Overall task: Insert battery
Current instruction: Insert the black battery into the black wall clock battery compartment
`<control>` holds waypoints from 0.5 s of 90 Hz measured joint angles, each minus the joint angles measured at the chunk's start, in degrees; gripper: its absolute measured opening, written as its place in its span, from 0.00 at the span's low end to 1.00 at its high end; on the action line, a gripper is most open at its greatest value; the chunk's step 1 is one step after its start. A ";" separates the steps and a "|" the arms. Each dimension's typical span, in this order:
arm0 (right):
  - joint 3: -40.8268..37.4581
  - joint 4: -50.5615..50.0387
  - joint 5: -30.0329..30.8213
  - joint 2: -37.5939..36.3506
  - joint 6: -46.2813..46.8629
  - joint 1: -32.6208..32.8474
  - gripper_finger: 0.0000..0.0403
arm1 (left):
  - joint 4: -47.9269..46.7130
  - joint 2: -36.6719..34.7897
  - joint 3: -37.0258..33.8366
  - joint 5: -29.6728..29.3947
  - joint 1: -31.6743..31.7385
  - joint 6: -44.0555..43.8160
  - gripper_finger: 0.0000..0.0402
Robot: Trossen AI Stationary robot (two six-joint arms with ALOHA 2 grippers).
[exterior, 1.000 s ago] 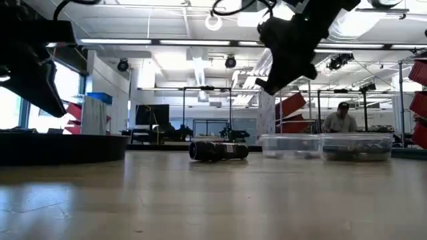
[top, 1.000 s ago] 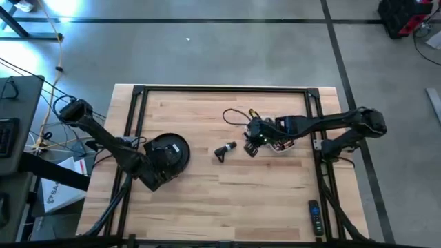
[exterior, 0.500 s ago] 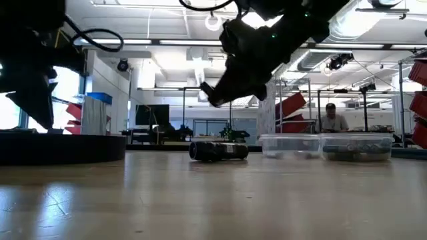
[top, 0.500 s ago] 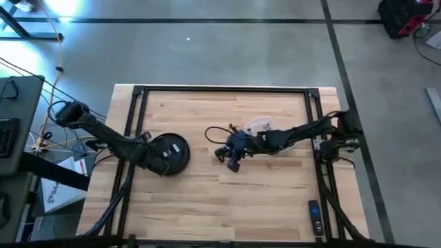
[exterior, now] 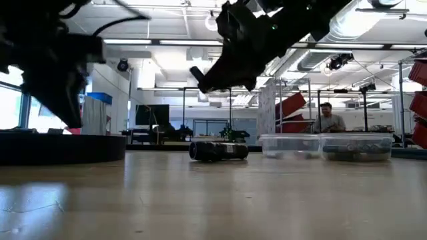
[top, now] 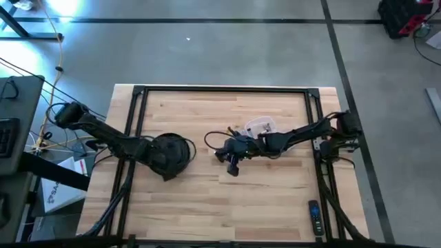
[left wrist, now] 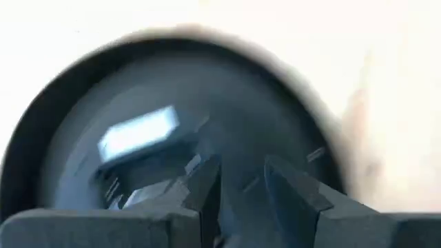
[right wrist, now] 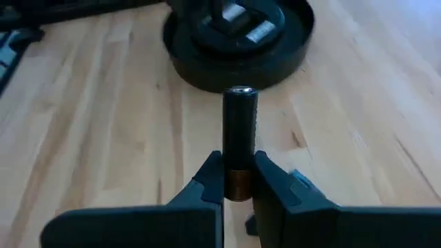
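Over the middle of the worktop, the right gripper (right wrist: 238, 180) pinches a battery (right wrist: 239, 141) by its copper end only, so it could tilt or slip while meeting the flashlight (exterior: 219, 151).

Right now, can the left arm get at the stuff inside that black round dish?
Probably yes. The left gripper hangs right over the black round dish, fingers slightly apart, with nothing between them and the dish floor. The right gripper is off to the side, clamped on the battery.

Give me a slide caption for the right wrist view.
Right gripper holds a battery, pointing toward the black round tray.
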 joint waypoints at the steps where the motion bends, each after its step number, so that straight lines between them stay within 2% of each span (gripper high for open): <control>1: 0.00 0.38 0.01 0.03 -0.40 0.11 0.03 | 0.98 0.00 0.11 0.01 0.00 0.82 0.24; 13: 0.00 4.89 0.18 1.38 -4.36 1.10 0.03 | 11.37 -0.22 1.31 -2.00 -1.12 9.91 0.24; 27: -0.01 11.10 2.87 2.66 -8.39 1.74 0.03 | 23.72 -0.24 1.12 -13.45 -3.85 18.65 0.24; 36: -0.01 13.83 5.87 2.93 -11.32 2.15 0.03 | 32.30 -0.24 -0.72 -19.01 -6.15 24.57 0.24; 45: 0.00 16.47 6.42 2.93 -14.10 2.32 0.03 | 40.97 -0.24 -2.85 -24.70 -8.31 30.33 0.24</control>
